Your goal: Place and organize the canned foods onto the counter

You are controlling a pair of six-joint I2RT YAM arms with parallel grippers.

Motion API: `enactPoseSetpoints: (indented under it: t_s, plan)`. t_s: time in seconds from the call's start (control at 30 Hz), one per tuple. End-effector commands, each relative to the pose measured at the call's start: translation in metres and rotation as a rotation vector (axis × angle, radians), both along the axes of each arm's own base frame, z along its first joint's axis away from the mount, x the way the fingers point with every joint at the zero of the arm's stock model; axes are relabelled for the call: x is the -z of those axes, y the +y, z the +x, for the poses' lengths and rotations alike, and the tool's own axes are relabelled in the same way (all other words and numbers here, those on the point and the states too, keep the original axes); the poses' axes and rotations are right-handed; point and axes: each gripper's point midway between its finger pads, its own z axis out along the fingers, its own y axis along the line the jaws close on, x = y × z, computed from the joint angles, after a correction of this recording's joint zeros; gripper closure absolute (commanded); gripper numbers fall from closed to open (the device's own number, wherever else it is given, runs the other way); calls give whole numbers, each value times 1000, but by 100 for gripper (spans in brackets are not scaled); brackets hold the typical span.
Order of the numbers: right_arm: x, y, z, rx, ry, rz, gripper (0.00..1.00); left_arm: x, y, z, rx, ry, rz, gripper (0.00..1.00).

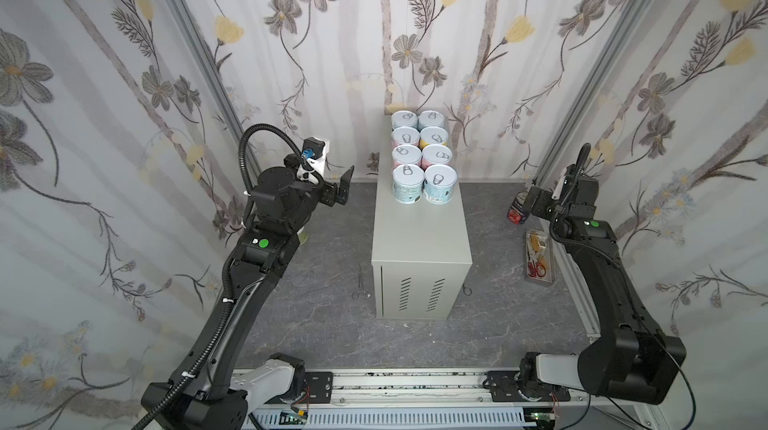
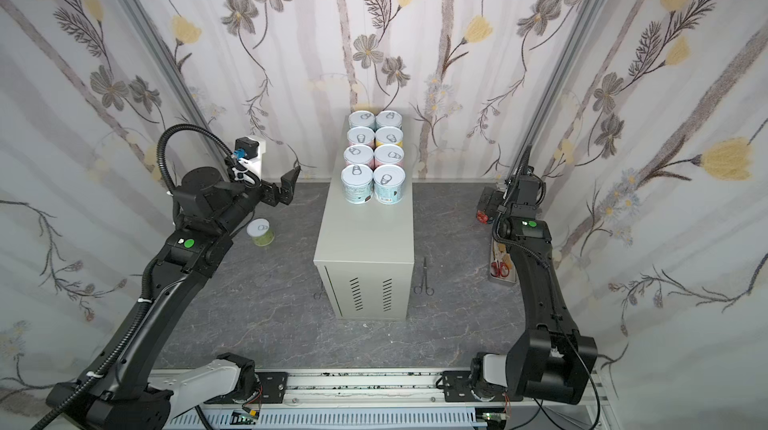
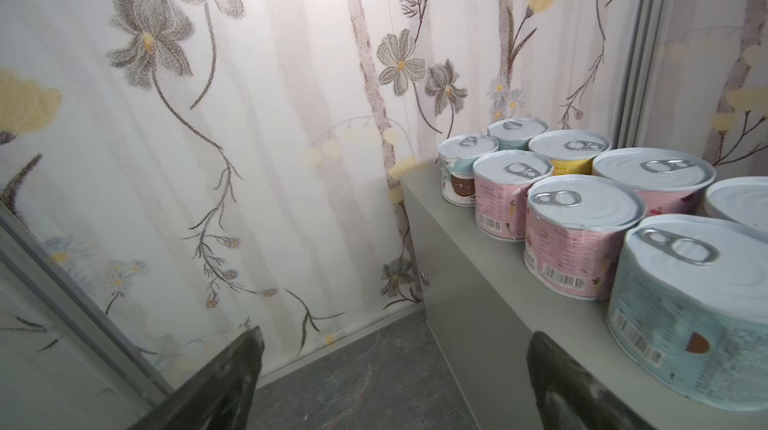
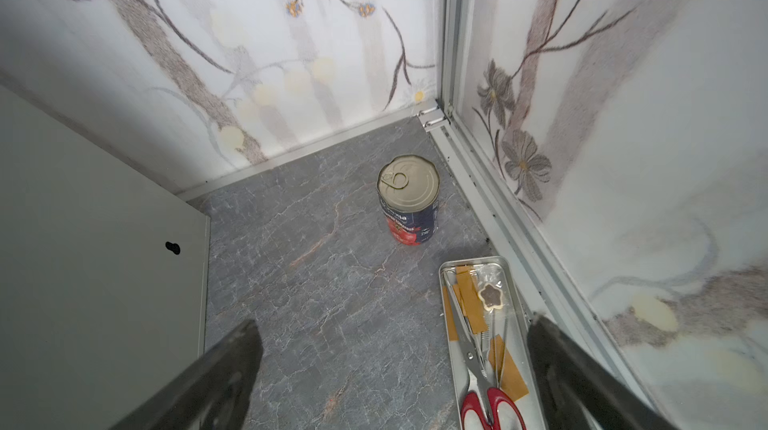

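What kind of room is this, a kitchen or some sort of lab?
Most likely a staged robot test booth, not a real kitchen: floral cloth walls hang on metal framing, two robot arms sit on a rail, and a grey metal cabinet stands in as the counter for cans.

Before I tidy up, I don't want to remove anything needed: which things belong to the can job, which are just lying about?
Job: counter; eight short cans on it; green can, tomato can, both not yet up.
Lying about: tray; scissors in it; forceps.
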Motion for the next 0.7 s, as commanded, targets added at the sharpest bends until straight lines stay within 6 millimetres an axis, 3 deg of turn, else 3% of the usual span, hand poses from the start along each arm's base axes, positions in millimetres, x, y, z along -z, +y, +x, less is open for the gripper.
enactPoseSetpoints:
  t_s: [0.0, 0.27, 0.3, 0.37, 0.67]
  plan:
    - [15, -5, 9, 16, 36, 66, 0, -6, 7, 12, 6, -29, -48, 0]
    - [48, -17, 39, 11, 111, 97, 0, 23, 24, 44, -16, 35, -93, 0]
    - [65, -17, 45, 5, 147, 107, 0, 27, 26, 49, -23, 44, -98, 0]
    - [76, -15, 50, -9, 169, 120, 0, 32, 30, 55, -31, 54, -106, 0]
    - [107, -22, 75, -10, 219, 107, 0, 64, 35, 81, -32, 136, -112, 0]
